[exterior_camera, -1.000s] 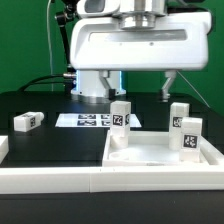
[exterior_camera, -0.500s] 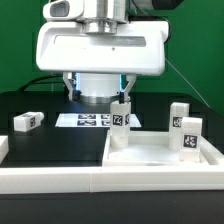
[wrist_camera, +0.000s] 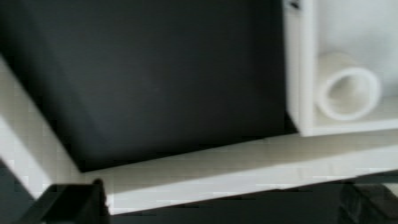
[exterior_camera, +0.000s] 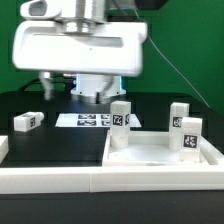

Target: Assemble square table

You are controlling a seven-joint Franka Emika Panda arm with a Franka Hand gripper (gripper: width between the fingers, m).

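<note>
The tabletop [exterior_camera: 150,150] seems smooth plastic, the table [exterior_camera: 55,145] matt.

**Around the work: bench, tag sheet, rails, backdrop**

A black bench [exterior_camera: 60,145] fills the lower half of the exterior view. On it, just left of and below the picture's centre, the marker board [exterior_camera: 85,120] lies flat with its black-and-white tags facing up. A long white rail [exterior_camera: 50,182] runs across at six o'clock. A second rail [exterior_camera: 3,148] shows only its end at eight o'clock. A green backdrop [exterior_camera: 195,40] stands from one to three o'clock. The wrist view shows the bench's dark top, blurred.
</note>
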